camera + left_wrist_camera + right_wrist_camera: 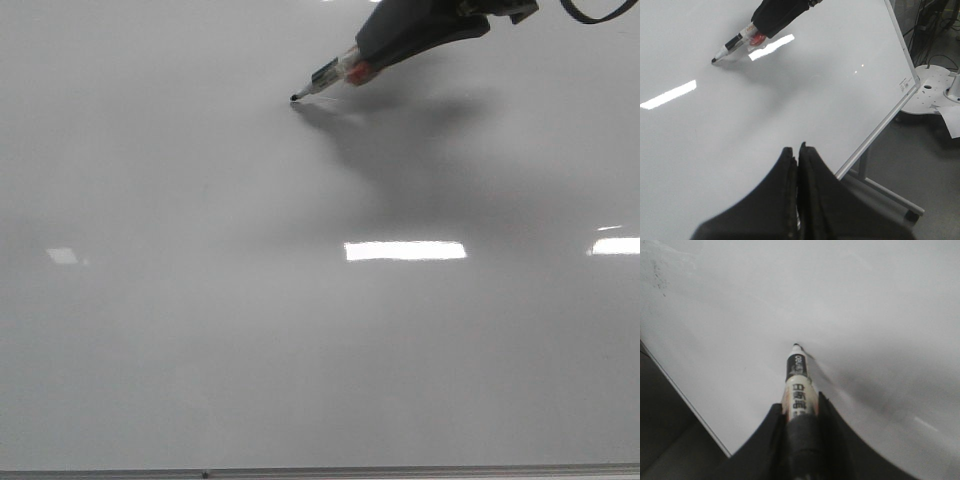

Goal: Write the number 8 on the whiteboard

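Observation:
The whiteboard fills the front view, pale and glossy, with no drawn figure on it; the number 8 is not in view. My right gripper is shut on a marker with a white and black barrel. The marker's black tip touches the board at the upper middle. The right wrist view shows the marker between my fingers with its tip on the whiteboard. My left gripper is shut and empty above the whiteboard, well away from the marker.
Bright rectangular glare patches lie on the board. A thin grey metal edge runs along the board's near side. In the left wrist view the board's edge, its stand legs and a white robot base show on the floor.

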`<state>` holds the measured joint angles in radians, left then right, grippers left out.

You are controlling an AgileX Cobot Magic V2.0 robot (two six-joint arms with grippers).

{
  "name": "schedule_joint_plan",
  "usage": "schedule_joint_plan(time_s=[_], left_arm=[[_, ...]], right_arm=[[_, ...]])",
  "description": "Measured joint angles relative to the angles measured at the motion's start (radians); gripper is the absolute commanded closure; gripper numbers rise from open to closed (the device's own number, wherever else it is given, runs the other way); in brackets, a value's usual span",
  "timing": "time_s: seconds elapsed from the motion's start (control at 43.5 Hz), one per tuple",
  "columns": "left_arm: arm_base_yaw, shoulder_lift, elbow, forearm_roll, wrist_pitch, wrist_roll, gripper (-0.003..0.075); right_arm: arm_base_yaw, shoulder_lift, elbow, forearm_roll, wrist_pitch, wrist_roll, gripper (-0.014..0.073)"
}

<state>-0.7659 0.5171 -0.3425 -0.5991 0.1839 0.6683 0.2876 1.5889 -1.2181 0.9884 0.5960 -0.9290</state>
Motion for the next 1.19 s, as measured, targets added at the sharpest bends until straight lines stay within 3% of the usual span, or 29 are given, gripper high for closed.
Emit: schedule_joint_plan(time_s=[0.322,0.781,1.194], left_arm=[[0.001,0.0,0.0,-0.002,-0.002,0.0,0.0741],[0.001,0.0,0.0,-0.002,-0.004,0.0,0.0741],[0.001,0.0,0.0,-0.002,-0.004,0.0,0.0741]], right_arm=[[0.046,0.053,0.0,-0.012,0.009,-0.032,0.066],[-0.069,-0.013,0.15,-0.043,0.067,-0.038,0.066],[0.101,0.047,0.172,-0.02,-0.068,-0.038,0.066]])
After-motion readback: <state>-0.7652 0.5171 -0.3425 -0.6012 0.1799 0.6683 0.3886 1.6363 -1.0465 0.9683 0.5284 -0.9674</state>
